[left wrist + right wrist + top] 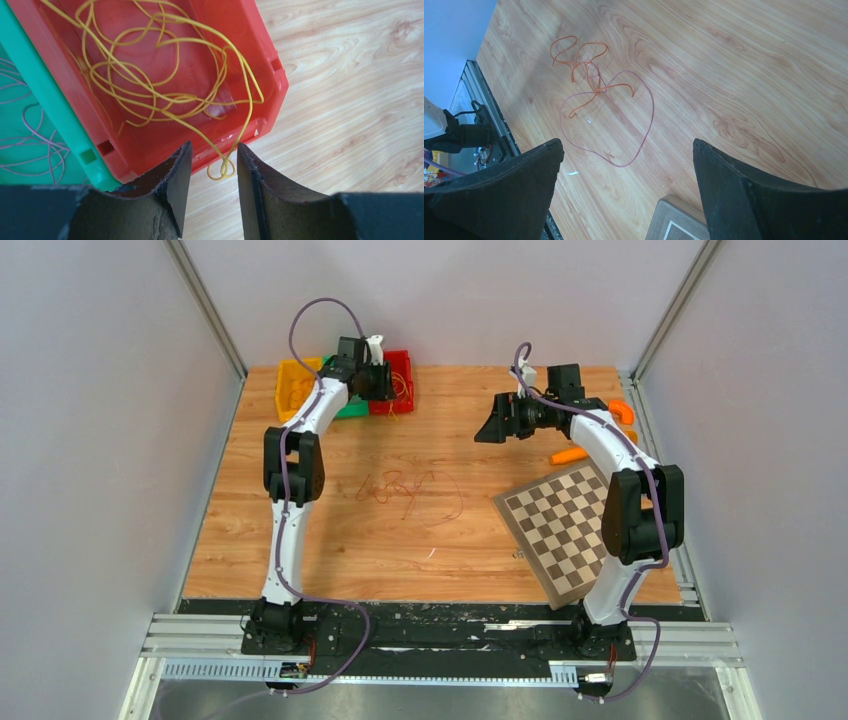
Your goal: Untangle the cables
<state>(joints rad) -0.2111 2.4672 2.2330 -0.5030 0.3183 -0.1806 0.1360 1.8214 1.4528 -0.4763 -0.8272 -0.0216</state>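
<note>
Top external view, Ana: what is sitting where?

Table (pixel 300 540) is carrying the red bin (pixel 401 378), Ben. Left gripper (pixel 214 146) is hovering over the bin's near corner; right gripper (pixel 626 142) is hanging well off to the bin's right.

Jaws?

Left ones are standing narrow, gripping nothing. Right ones are gaping wide, empty, probably waiting.

Cables?

Yellow cable (pixel 165 100) is lying coiled inside the bin, one loop spilling over its rim, likely why the left is hanging there. Orange cable (pixel 579 62) and purple cable (pixel 644 125) are lying tangled well apart from the bin, toward the arm bases.
</note>
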